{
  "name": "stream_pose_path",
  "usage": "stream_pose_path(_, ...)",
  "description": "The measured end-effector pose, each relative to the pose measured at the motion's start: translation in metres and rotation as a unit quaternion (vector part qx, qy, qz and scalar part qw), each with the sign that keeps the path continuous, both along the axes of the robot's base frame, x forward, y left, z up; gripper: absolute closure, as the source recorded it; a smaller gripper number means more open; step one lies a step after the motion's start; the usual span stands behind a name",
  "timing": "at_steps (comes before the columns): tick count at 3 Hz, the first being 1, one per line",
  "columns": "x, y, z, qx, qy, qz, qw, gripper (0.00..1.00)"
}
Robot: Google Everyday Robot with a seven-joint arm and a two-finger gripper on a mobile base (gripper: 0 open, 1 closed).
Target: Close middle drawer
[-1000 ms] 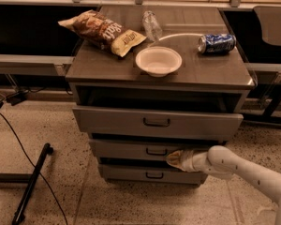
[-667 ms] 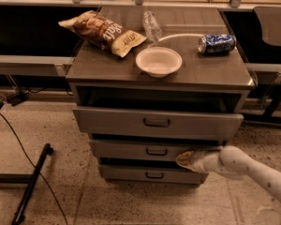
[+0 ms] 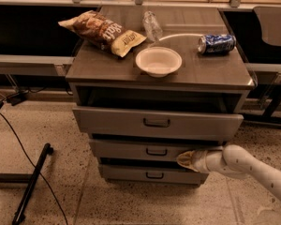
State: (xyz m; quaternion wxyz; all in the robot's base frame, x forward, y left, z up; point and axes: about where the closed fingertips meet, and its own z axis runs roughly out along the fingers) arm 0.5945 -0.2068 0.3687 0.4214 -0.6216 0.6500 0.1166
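The grey cabinet has three drawers. The middle drawer [image 3: 131, 149] has a flat grey front and a small dark handle [image 3: 156, 151]; it stands out slightly from the cabinet, less than the top drawer [image 3: 157, 122] above it. My gripper [image 3: 183, 160] reaches in from the lower right on a white arm [image 3: 243, 165]. Its tip rests against the right part of the middle drawer's front, just right of the handle.
On the cabinet top lie a chip bag [image 3: 103, 32], a white bowl [image 3: 158, 61], a clear plastic bottle [image 3: 152, 26] and a blue can [image 3: 217, 43]. The lowest drawer [image 3: 152, 174] sits below. A black stand and cable [image 3: 30, 182] lie on the floor at left.
The view of the cabinet is unchanged. My gripper stays against the right part of the middle drawer front, shifting slightly right along it.
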Motion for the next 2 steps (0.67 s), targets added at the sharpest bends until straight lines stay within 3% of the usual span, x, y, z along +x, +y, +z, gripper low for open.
stream_pose_path(1, -0.020, -0.029, -0.002, 0.016, 0.016, 0.034, 0.9992, 1.00)
stream_pose_path(2, -0.038, -0.020, 0.004, 0.037, 0.034, 0.069, 0.9963, 0.82)
